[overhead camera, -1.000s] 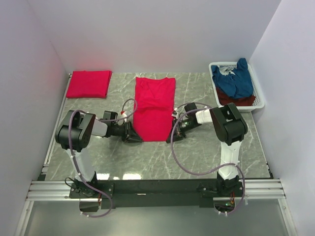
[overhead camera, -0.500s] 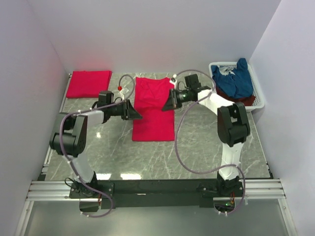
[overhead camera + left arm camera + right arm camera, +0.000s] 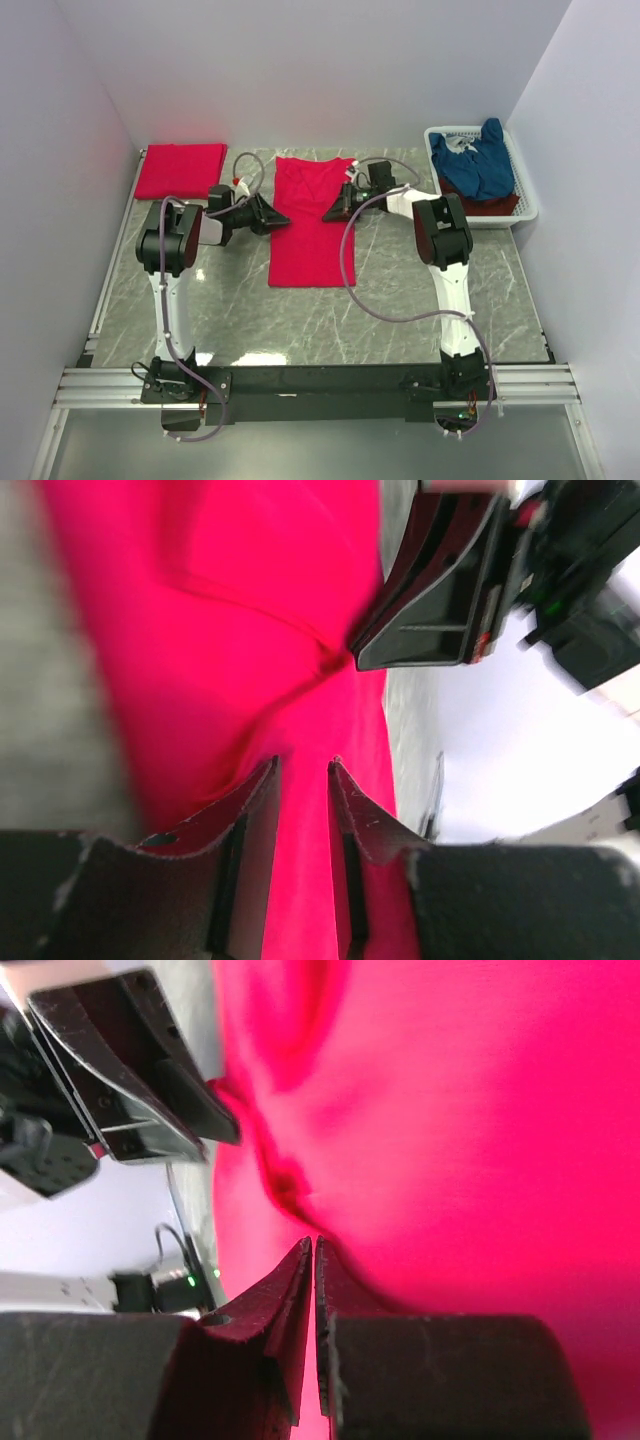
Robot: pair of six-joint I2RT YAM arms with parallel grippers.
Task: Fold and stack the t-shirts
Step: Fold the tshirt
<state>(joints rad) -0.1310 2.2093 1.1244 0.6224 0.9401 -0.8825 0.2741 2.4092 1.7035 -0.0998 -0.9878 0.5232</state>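
A bright red t-shirt (image 3: 312,225), folded into a long strip, lies flat in the middle of the table. My left gripper (image 3: 277,218) is low at its left edge and my right gripper (image 3: 333,214) at its right edge, facing each other about halfway up the strip. In the left wrist view my left gripper (image 3: 302,768) has its jaws a narrow gap apart with red cloth (image 3: 250,630) between them. In the right wrist view my right gripper (image 3: 313,1245) has its jaws pressed together on the puckered cloth (image 3: 450,1110).
A folded red t-shirt (image 3: 181,170) lies at the far left. A white basket (image 3: 526,192) at the far right holds a navy blue t-shirt (image 3: 480,165) over a darker red one (image 3: 490,204). White walls stand on three sides.
Both grippers have left the shirt's near corners, swung up and away from the arm bases, and come down at its side edges. The shirt has not moved.
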